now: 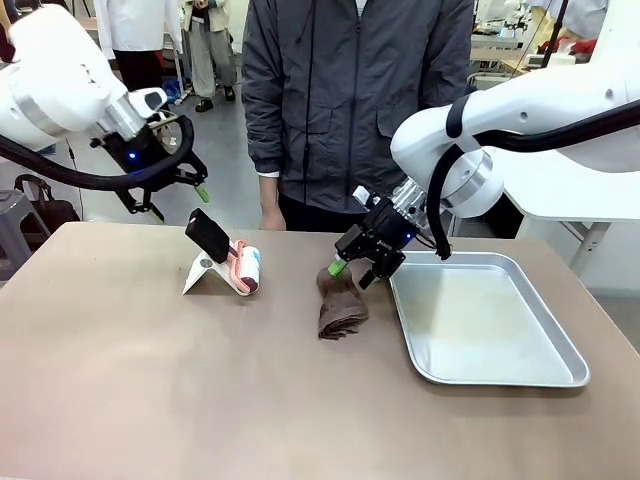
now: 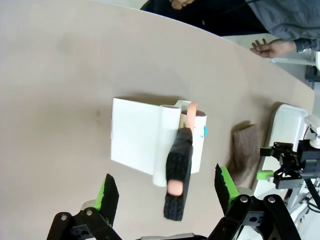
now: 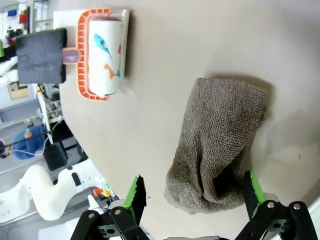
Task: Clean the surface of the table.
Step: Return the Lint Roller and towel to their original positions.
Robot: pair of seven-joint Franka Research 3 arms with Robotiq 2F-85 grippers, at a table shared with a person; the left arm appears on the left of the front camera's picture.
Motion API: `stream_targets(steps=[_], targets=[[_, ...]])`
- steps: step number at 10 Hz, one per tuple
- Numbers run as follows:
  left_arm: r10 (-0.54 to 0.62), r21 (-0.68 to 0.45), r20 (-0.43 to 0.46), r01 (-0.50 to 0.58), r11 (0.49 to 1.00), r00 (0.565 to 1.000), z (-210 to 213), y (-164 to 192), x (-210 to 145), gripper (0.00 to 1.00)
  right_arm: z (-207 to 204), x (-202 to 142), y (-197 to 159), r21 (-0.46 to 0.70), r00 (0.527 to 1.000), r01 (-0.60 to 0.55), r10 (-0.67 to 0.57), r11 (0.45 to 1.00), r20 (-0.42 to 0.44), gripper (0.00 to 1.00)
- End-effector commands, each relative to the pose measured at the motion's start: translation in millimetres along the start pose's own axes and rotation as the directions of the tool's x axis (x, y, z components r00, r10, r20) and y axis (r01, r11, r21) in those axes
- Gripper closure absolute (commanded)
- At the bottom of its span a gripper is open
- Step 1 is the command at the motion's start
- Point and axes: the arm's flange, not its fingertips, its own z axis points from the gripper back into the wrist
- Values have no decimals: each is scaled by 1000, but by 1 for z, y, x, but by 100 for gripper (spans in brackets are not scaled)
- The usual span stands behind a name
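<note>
Front view: the table (image 1: 150, 400) filled the lower frame, bearing a lint roller (image 1: 243, 267) on a white stand (image 1: 200, 273) at about 10 o'clock from centre, a folded brown cloth (image 1: 340, 303) near centre, and a metal tray (image 1: 540, 372) at 3 o'clock. The right gripper (image 1: 362, 262) hovered released, jaws spread, just above the cloth's far end. The left gripper (image 1: 175, 195) hung released and empty at 11 o'clock, apart from the roller's black handle (image 1: 207, 234).
</note>
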Motion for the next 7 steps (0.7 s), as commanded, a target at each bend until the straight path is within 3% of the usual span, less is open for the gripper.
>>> stream_targets(steps=[1,4,7], targets=[[14,-88,30,-12,996,999,25,22,-27,0,19,-11,3,66,999,3,-6,998,48,0],[-39,-373,6,39,927,999,62,78,-84,0,50,-55,-10,223,975,-54,3,973,222,0],[10,-549,63,27,836,998,78,131,-142,0,82,-119,-25,410,926,-133,-34,902,376,0]])
